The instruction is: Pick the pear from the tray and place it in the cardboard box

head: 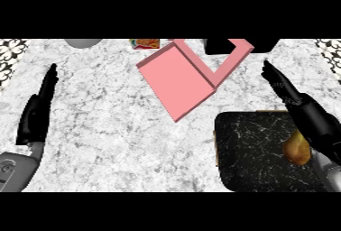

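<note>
Close beside the right hand (307, 118), near its wrist, the pear (297, 150) lies on the black tray (253, 153), not yet gripped. That hand is released, fingers straight. A pink box (177, 79) waits ahead and left of them, seemingly open to receive fruit. The left hand (36, 113) rests open over the desk (113, 135), probably keeping clear.

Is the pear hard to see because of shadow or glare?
Head view: neither. The light looks even, with no glare or clear shadow on the counter. The pear lies on a dark tray, and the right hand overlaps the pear's right side.
</note>
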